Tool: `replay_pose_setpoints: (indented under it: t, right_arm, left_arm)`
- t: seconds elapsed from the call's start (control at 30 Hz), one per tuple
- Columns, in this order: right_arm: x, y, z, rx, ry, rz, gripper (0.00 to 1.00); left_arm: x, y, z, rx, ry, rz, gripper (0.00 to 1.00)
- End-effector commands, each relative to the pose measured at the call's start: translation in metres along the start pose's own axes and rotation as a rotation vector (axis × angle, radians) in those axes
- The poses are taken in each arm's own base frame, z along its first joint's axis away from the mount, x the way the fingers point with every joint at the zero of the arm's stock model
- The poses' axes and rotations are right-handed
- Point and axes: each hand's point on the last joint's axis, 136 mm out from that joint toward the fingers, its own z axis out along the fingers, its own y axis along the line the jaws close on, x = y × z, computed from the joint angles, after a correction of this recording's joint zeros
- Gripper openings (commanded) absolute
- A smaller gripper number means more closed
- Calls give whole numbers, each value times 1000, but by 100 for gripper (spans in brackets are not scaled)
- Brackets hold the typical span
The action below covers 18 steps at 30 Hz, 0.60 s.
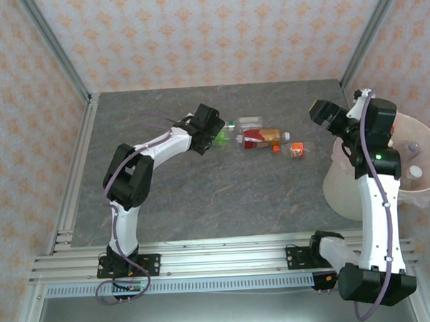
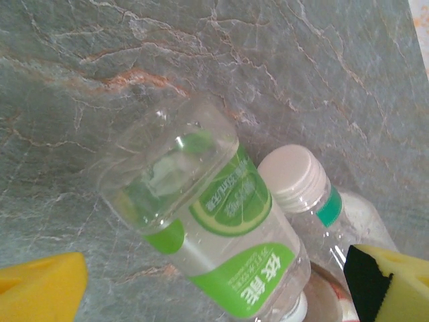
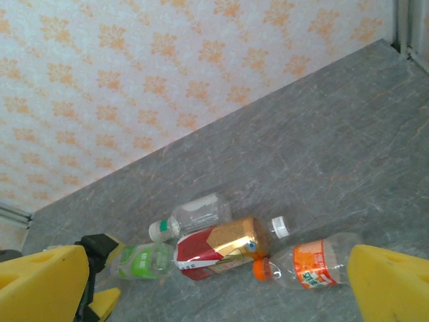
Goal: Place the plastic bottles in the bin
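A green-labelled bottle lies on the grey table, between the wide-apart yellow fingers of my open left gripper; neither finger touches it. Beside it lies a clear bottle with a white cap. In the top view the row runs rightwards: green bottle, clear bottle, red-and-gold bottle, orange-labelled bottle. My right gripper hangs open and empty above the table beside the bin. Its camera looks down on the bottles. Two bottle caps show inside the bin.
Aluminium frame rails border the table on the left and at the near edge. Patterned walls close the back and sides. The bin stands at the table's right edge, behind the right arm.
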Motion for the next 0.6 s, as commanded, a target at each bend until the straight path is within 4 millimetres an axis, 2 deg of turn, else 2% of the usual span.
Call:
replay_pose_setpoints:
  t: [0.0, 0.1, 0.4, 0.57]
  right_arm:
    - [6, 5, -2, -22, 0, -2, 99]
    - [11, 9, -4, -32, 10, -10, 99]
    - [24, 13, -14, -50, 59, -31, 99]
    - [29, 14, -15, -56, 73, -34, 99]
  left_arm:
    - [-16, 1, 6, -40, -65, -90, 100]
    - [-19, 6, 15, -76, -83, -131, 100]
    - [-40, 28, 16, -184, -213, -199, 100]
    - [-39, 24, 23, -234, -210, -177, 100]
